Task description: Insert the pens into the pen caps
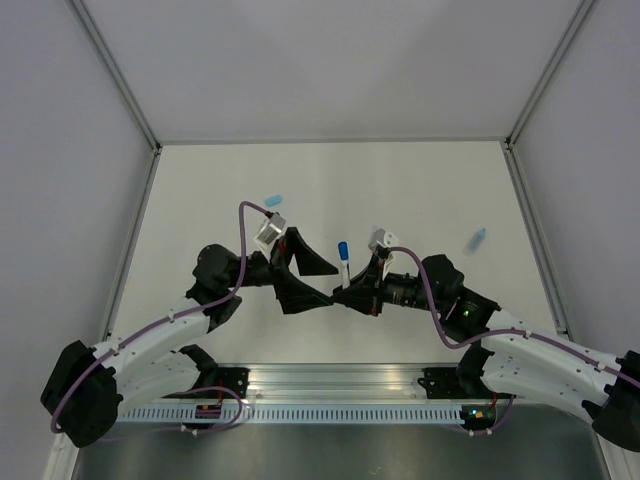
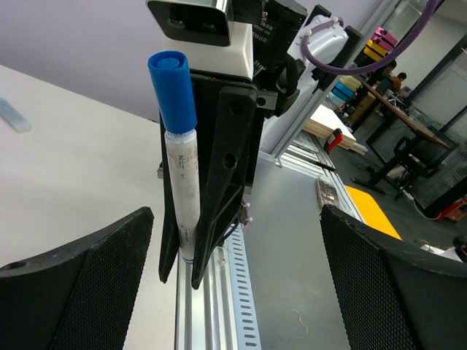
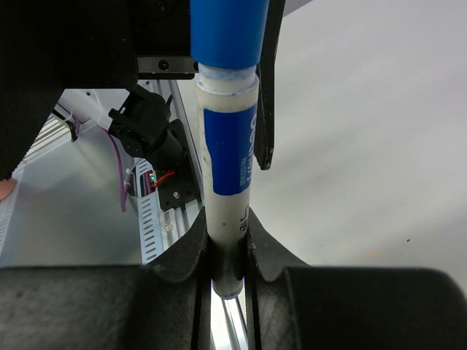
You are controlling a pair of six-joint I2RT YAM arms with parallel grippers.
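A light blue pen cap (image 1: pixel 273 198) lies far left on the tabletop (image 1: pixel 200 190). The left gripper (image 1: pixel 322 283) has its jaws spread wide and empty, facing the white pen (image 2: pixel 182 182). The pen wears a dark blue cap (image 2: pixel 172 91) and is pinched in the right gripper (image 3: pixel 228 248). Another light blue cap (image 1: pixel 478 238) lies right.

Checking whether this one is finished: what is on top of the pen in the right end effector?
A blue cap sits on the upper end of the pen, which the right end effector clamps lower down. The cap hides the tip.
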